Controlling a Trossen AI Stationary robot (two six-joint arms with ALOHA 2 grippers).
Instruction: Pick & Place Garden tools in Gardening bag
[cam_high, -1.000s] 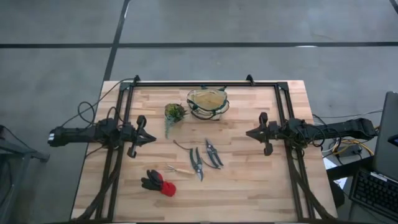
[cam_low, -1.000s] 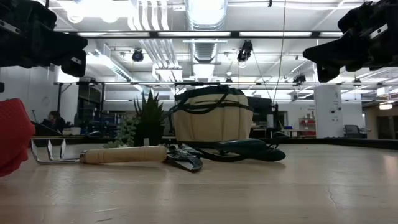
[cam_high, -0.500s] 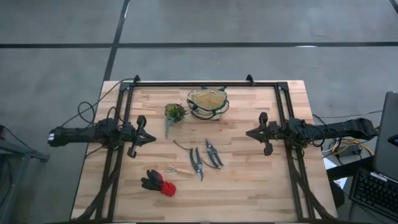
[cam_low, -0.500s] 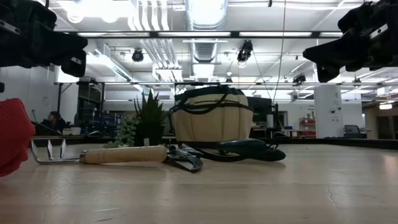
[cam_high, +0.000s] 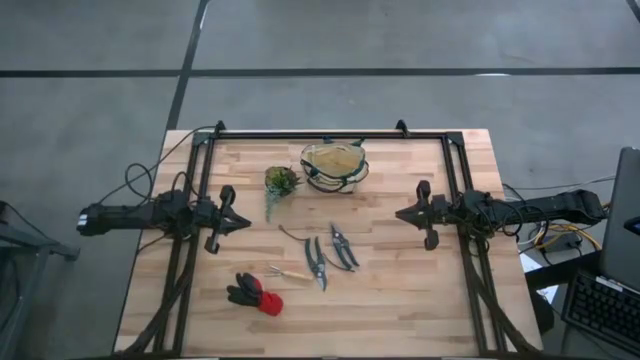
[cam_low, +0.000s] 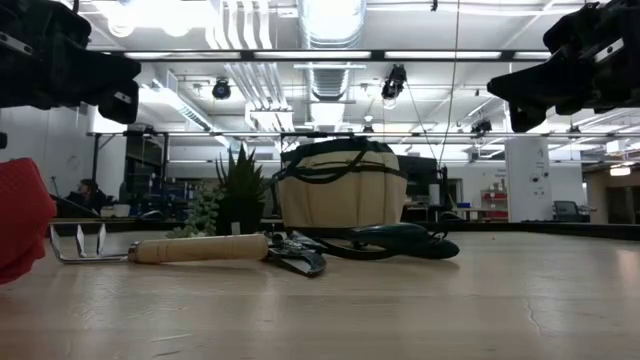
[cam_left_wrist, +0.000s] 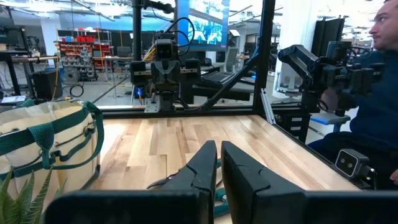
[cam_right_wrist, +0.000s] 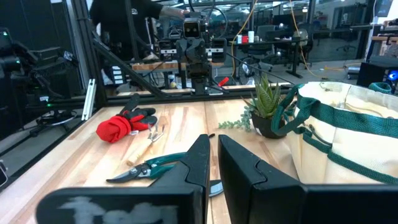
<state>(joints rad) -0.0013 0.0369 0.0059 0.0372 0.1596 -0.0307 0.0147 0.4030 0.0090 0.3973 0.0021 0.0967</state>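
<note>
Bag (cam_high: 334, 166): round, tan, green-trimmed, at the bench's (cam_high: 400, 290) far edge. Two shears (cam_high: 330, 252), wooden-handled tool (cam_high: 289, 272) and black-red gloves (cam_high: 254, 293) lay nearer than the bag. Left tool (cam_high: 243, 221) and right tool (cam_high: 402, 214) hovered level either side of the shears, fingers nearly together, holding nothing.

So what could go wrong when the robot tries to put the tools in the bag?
The two pruning shears lie close together with the wooden-handled hand tool beside them, so a grab might catch or nudge the wrong one. The potted plant stands right next to the gardening bag, so an arm could knock it over. The bag looks soft, so a long tool might tip it.
</note>
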